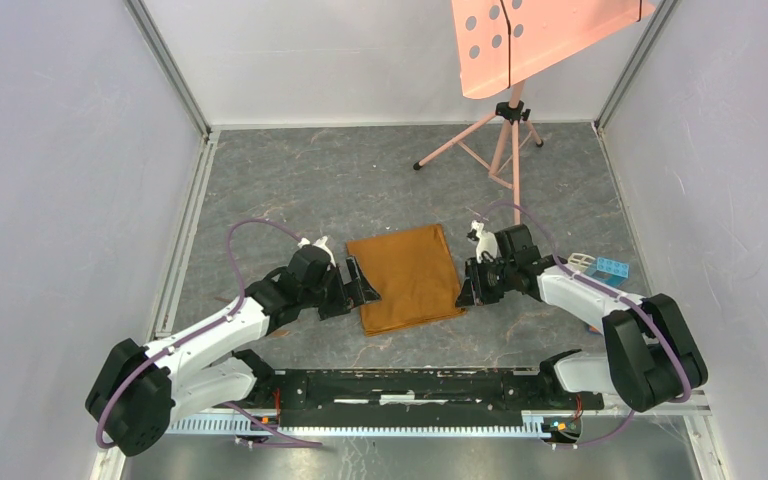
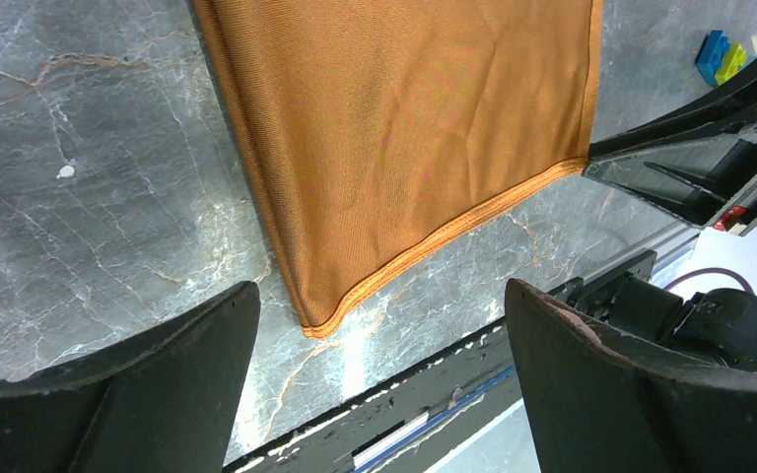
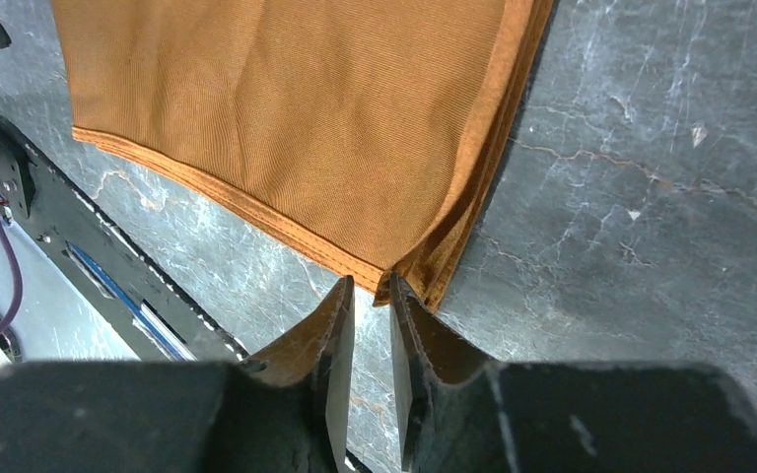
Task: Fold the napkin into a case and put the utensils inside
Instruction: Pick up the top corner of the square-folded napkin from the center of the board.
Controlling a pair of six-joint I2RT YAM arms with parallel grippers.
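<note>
Napkin (image 1: 412, 277) corner between right fingers (image 3: 424, 345); blocks (image 1: 610, 267) beyond.

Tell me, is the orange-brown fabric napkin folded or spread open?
Folded. The orange-brown fabric napkin lies flat, and several stacked layers show along its edge in the right wrist view.

The napkin (image 3: 286, 118) is soft woven cloth with tiny ribs, a little shiny, with a stitched hem. The table (image 3: 651, 197) looks like smooth grey stone with pale cracks, and it shines a bit. The right gripper (image 3: 370, 291) has black fingers (image 3: 429, 360) that look like dull plastic, worn brown at the edges.
</note>
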